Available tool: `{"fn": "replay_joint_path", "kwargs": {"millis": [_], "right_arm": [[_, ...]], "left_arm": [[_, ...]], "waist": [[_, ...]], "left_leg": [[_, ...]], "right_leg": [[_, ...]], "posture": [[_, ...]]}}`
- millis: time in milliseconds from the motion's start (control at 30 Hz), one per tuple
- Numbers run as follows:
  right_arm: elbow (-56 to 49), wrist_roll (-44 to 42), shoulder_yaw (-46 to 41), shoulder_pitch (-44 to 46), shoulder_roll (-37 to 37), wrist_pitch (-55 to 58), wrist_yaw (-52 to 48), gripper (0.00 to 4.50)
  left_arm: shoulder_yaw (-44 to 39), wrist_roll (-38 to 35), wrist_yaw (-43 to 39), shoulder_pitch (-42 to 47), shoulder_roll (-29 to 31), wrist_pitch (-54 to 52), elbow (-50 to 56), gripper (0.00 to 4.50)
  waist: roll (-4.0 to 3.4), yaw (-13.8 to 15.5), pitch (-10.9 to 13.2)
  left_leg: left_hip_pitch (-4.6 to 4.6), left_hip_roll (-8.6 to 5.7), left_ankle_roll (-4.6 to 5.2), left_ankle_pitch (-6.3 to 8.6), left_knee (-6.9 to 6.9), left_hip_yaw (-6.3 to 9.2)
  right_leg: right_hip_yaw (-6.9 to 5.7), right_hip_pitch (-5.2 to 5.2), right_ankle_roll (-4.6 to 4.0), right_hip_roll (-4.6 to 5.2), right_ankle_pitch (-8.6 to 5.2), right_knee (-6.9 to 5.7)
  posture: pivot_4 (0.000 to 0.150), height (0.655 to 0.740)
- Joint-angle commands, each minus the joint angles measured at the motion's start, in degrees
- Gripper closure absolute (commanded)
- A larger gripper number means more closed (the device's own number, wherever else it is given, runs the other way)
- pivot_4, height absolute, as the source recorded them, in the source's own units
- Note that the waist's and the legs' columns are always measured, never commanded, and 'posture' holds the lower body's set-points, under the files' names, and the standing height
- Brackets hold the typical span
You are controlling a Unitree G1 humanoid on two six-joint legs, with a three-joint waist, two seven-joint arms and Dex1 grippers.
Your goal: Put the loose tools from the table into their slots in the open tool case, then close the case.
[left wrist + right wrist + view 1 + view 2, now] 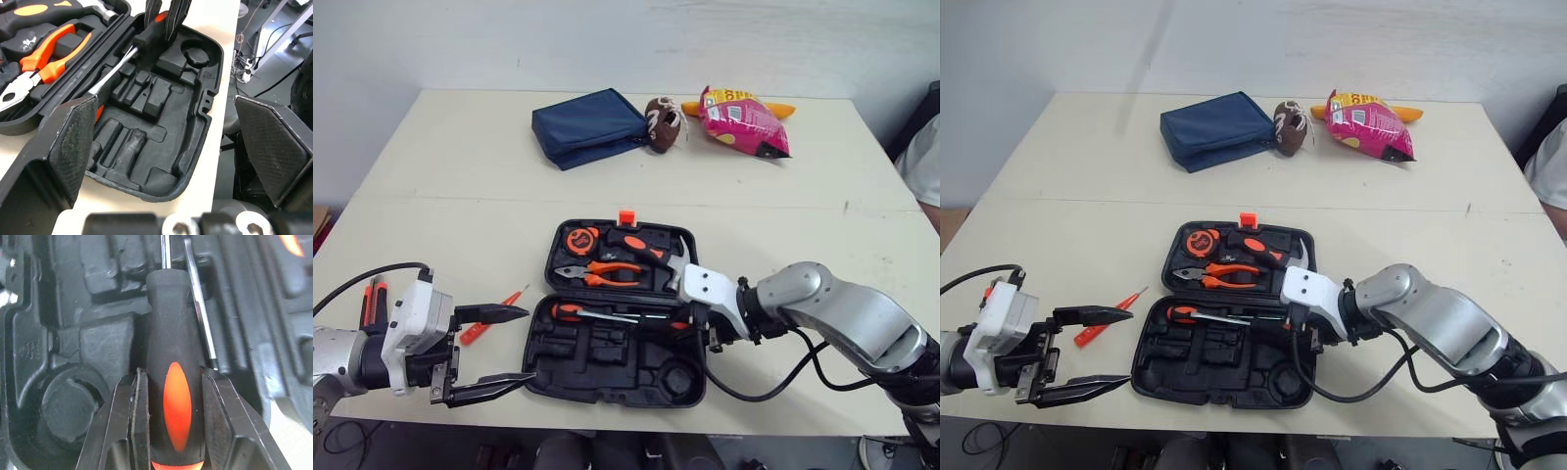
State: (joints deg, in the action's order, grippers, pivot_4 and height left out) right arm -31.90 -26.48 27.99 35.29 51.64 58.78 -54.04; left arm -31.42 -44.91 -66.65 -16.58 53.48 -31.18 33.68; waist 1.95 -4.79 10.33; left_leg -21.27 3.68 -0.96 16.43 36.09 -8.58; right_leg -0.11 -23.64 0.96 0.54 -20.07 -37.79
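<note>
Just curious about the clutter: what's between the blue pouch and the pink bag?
A small brown toy with white laces, seen in both eye views.

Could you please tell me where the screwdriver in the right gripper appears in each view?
Left eye view: screwdriver in the tool case's near half, right end, in the right gripper.
Right eye view: same slot, right of centre.
Left wrist view: handle between the right gripper's fingers, across the case.
Right wrist view: handle clamped between that gripper's fingers.
Shared landmark: round recess beside the handle.

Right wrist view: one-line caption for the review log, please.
Right hand grips a black-and-orange screwdriver by its handle, over the open tool case.
</note>
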Motion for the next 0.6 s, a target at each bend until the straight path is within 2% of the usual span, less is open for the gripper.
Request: {"fn": "replay_joint_path", "kwargs": {"millis": [33, 600], "right_arm": [[-1.29, 1.61, 1.12, 1.15, -0.21, -1.24, -1.36, 3.51], [-2.82, 5.02, 3.69, 0.70, 0.27, 1.60, -3.02, 3.51]], "left_arm": [[-0.63, -0.24, -0.05, 0.66, 1.07, 0.16, 1.07, 0.00], [0.18, -0.53, 2.55, 1.05, 0.69, 0.15, 1.57, 0.00]], "waist": [[0.00, -0.01, 0.00], [0.01, 0.04, -0.01]], "left_leg": [[0.00, 0.00, 0.00, 0.00, 0.02, 0.00], [0.01, 0.00, 0.00, 0.02, 0.02, 0.00]], "right_leg": [[0.00, 0.01, 0.00, 0.01, 0.00, 0.00], [-0.04, 0.02, -0.02, 0.04, -0.01, 0.00]], "posture": [[0.150, 0.7400], [0.150, 0.7400]]}}
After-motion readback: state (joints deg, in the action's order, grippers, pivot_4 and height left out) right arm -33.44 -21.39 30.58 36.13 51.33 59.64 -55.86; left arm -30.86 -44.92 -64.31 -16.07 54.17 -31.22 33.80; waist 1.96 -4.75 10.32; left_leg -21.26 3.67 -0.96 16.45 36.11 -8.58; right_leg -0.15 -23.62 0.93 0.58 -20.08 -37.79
